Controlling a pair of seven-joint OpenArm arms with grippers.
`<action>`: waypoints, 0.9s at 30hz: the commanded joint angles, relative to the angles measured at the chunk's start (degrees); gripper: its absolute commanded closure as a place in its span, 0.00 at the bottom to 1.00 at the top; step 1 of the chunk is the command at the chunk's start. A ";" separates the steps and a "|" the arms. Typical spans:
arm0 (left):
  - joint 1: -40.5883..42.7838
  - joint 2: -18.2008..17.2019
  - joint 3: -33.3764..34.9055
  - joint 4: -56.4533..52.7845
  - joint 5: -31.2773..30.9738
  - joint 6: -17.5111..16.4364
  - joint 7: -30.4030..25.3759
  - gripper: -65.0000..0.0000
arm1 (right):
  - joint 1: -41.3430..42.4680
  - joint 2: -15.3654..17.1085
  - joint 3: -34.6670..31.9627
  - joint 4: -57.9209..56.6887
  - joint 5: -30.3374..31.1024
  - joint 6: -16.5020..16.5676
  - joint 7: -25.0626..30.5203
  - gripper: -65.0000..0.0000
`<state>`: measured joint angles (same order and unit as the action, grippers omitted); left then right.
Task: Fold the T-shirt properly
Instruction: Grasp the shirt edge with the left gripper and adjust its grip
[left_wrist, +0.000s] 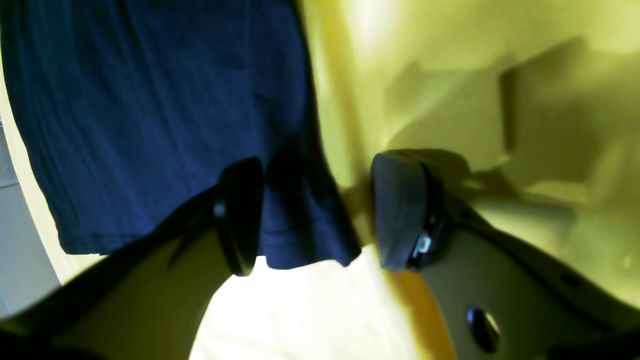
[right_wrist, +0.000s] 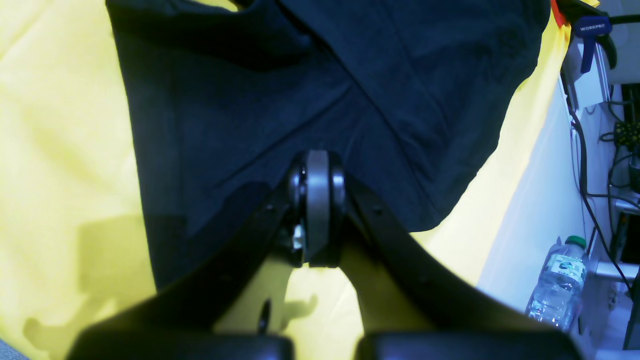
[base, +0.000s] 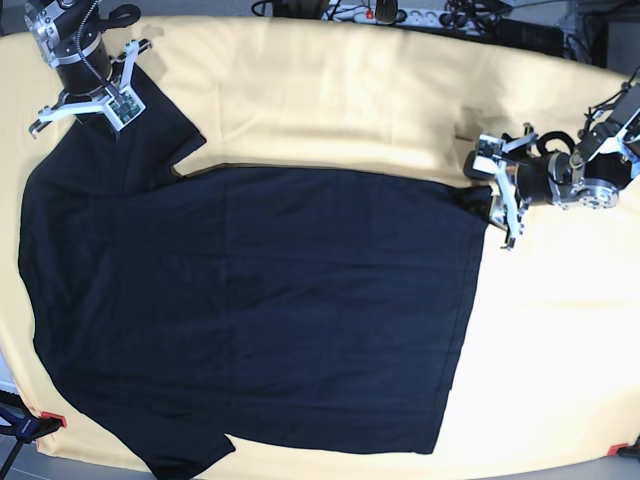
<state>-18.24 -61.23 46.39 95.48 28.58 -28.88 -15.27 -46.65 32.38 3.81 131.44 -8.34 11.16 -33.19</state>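
A pale yellow cloth (base: 330, 90) covers the whole worktop, with cables and a power strip along the far edge and a clear plastic water bottle (right_wrist: 559, 276) standing off to one side in the right wrist view. Spread flat across most of that cloth lies the large plain black short-sleeved cotton T-shirt (base: 250, 320), its hem toward the worktop's right edge in the base view, its sleeves and shoulders toward the left, one sleeve near the far-left corner and the other at the near edge. The fabric looks smooth through the body, with faint creases radiating from the far sleeve. The fold appears to be in its opening grasp stage: the right gripper (right_wrist: 317, 210) has its fingers fully closed above the far sleeve, holding nothing, with the cloth lying beneath them; the left gripper (left_wrist: 310, 215) stands with fingers wide apart, straddling the far hem corner, one black pad over the shirt and the other over the yellow cloth. The next move seems to call for the left fingers to close on that corner and the right ones to open and take the far sleeve, so that both arms can lift the far edge together and carry it toward the near edge without dragging the body.
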 joint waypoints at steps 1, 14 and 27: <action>-0.52 -0.26 -0.33 -0.13 1.44 0.22 1.60 0.45 | -0.31 0.68 0.37 0.66 -0.39 -0.63 0.87 1.00; -3.28 1.42 -0.33 -0.13 1.42 1.55 1.84 0.45 | -0.31 0.66 0.37 0.66 -0.42 -0.66 0.85 1.00; -5.09 3.87 -0.33 -0.13 -1.22 -1.88 2.25 0.89 | -0.31 0.66 0.37 0.66 -0.42 -0.66 0.87 1.00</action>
<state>-22.24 -56.34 46.61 94.80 27.92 -31.53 -12.43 -46.65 32.38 3.81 131.44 -8.34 11.16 -33.19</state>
